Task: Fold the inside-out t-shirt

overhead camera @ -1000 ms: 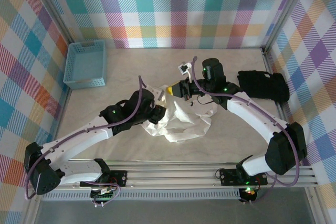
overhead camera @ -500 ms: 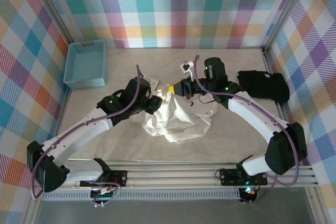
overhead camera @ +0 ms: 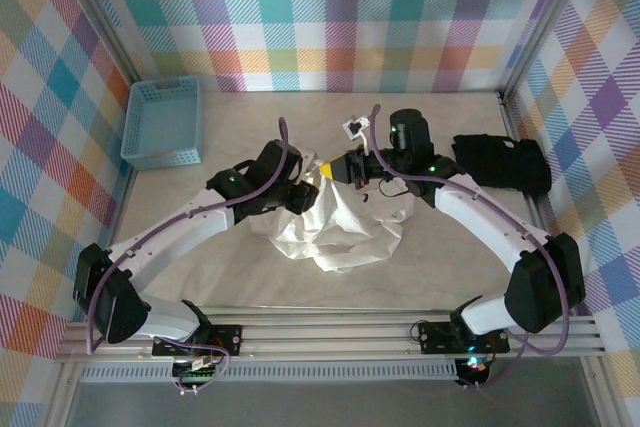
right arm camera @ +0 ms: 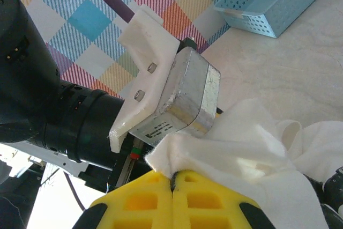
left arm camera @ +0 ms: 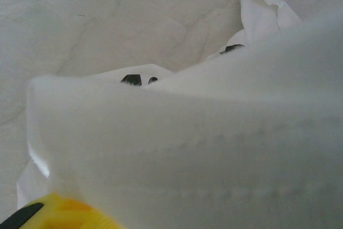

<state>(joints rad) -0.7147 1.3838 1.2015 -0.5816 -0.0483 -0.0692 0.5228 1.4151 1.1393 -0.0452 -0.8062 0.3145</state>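
White cotton, seen from above: the inside-out t-shirt (overhead camera: 340, 232) lies in a crumpled heap on the pale surface (overhead camera: 250, 282), just on the near side of both my jaws. My right jaws are closed on its far edge, pinching up a peak of cloth. My left jaws sit just beside them, pressed into the shirt's left side; they are partly open. A blue basket (overhead camera: 163, 124) stands well away, to the far left of my left jaws. A black folded garment (overhead camera: 500, 162) lies to the right of my right jaws, apart from the shirt.

From my left wrist, blurred white cloth hangs straight across the lens. One yellow pad (left arm camera: 64, 215) of my left jaws shows at the bottom corner, under the fabric. Bare marbled surface lies beyond.

From my right wrist, my two yellow pads (right arm camera: 139, 202) meet flat, with a fold of the shirt nipped between them. Just beyond them is my left arm's wrist, a grey metal block (right arm camera: 187, 97) on a white bracket, its lower corner against the cloth. The basket stands farther off, near a checked wall (right arm camera: 96, 9).
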